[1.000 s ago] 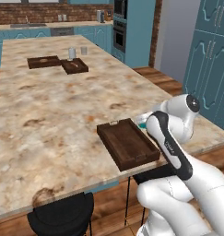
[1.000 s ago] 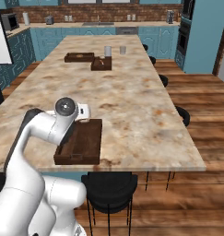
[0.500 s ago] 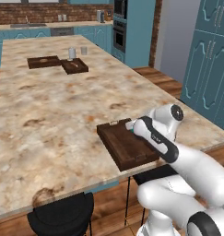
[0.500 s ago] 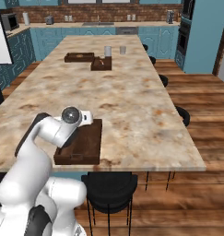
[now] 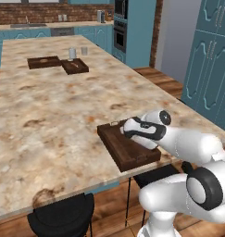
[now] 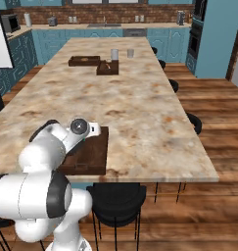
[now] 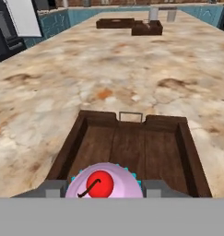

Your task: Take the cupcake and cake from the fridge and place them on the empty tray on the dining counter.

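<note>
In the left base view, the hand (image 5: 128, 128) is seen low over the near tray (image 5: 128, 147), a shallow dark brown wooden rectangle with a raised rim, set close to the near edge of the counter (image 5: 63, 111). The countertop is a long slab of beige mottled marble. Two more dark trays (image 5: 58, 63) and two small pale cups (image 5: 78, 52) are seen at the far end.

In the right base view, the hand (image 6: 93, 129) is shown above the left part of the same tray (image 6: 93, 156), and black round stools (image 6: 115, 198) are lined along the right side.

In the hand view, the cupcake (image 7: 104, 183) is grasped between the two fingertips (image 7: 53, 188): pink frosting, a glossy red dot on top and a fringe of teal wrapper are visible. The plank grain of the tray floor (image 7: 136, 147) lies just beyond it, with a thin wire handle (image 7: 130, 115) on the far rim.

The placing of the cupcake is judged to be the step in hand. A short lowering onto the tray floor and a release are called for next; the cake is still to be fetched from the fridge
</note>
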### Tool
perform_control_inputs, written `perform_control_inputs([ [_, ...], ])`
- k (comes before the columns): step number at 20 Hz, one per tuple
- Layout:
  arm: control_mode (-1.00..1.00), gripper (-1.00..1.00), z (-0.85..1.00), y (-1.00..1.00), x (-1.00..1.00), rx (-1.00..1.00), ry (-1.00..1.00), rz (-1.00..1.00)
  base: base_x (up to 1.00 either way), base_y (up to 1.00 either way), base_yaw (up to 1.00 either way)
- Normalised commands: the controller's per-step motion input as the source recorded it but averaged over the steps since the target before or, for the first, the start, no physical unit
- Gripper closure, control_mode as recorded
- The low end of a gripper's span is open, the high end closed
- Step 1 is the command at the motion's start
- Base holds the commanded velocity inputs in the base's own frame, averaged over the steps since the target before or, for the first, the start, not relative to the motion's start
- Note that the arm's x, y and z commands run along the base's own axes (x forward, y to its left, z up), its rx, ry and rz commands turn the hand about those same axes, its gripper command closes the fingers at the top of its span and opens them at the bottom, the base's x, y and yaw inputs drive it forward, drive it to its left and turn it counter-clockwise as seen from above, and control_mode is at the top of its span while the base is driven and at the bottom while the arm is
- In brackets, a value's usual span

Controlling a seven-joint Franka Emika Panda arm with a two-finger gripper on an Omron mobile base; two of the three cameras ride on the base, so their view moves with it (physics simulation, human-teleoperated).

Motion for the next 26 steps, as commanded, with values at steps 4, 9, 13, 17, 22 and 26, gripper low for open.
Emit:
perform_control_inputs([
  [4, -1.00, 1.00, -0.39, 0.06, 0.44, 0.00, 0.03, 0.00, 0.00, 0.00, 0.00],
  [9, -1.00, 1.00, -0.39, 0.01, 0.38, 0.00, 0.01, 0.00, 0.00, 0.00, 0.00],
  [13, -1.00, 1.00, -0.39, 0.00, 0.30, 0.00, 0.00, 0.00, 0.00, 0.00, 0.00],
  [17, -1.00, 1.00, -0.32, 0.00, 0.16, 0.00, 0.00, 0.00, 0.00, 0.00, 0.00],
  [22, -1.00, 1.00, -0.29, 0.00, 0.14, 0.00, 0.00, 0.00, 0.00, 0.00, 0.00],
  [26, -1.00, 1.00, -0.29, -0.03, 0.18, 0.00, 0.00, 0.00, 0.00, 0.00, 0.00],
])
